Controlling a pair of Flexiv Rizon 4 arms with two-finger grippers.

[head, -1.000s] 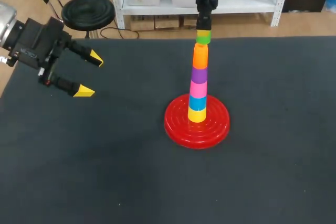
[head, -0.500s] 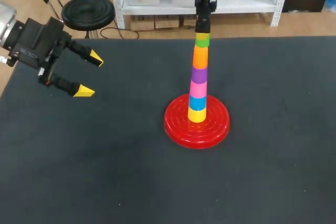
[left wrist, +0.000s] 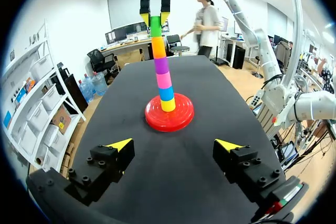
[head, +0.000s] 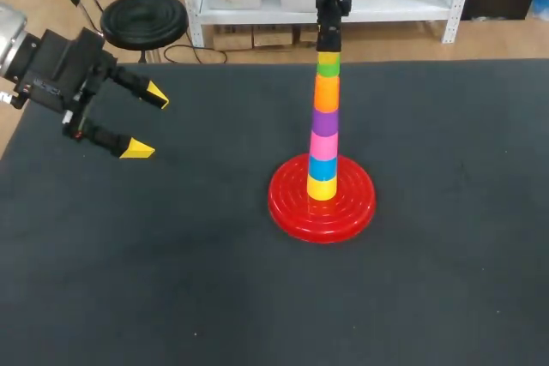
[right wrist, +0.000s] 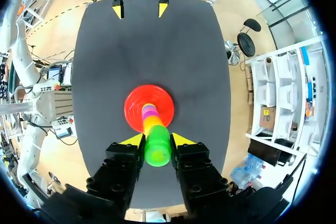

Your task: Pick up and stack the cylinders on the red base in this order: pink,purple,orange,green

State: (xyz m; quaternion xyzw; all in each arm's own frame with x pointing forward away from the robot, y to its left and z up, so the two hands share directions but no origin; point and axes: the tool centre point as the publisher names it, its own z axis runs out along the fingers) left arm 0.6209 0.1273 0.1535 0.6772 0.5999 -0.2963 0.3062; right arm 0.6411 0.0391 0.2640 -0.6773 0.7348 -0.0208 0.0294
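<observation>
The green cylinder point(head: 328, 64) tops orange point(head: 327, 92), purple point(head: 325, 121) and pink point(head: 323, 146) on the red base point(head: 292, 203), so I judge the stacking done. My right tool point(right wrist: 156, 141) clasps the green cylinder's top; only letting go is left. My left tool point(head: 146, 123) hangs open over the counter point(head: 446, 280), well apart.

— What's there besides the job itself?
— A table point(head: 171, 280) with a flat black top, filling the scene from near to far.
— Anything standing on it?
— Around its middle, slightly right, a yellow cylinder point(head: 322, 187) stands upright, with a blue cylinder point(head: 322, 167) sitting directly on top, the two touching.
</observation>
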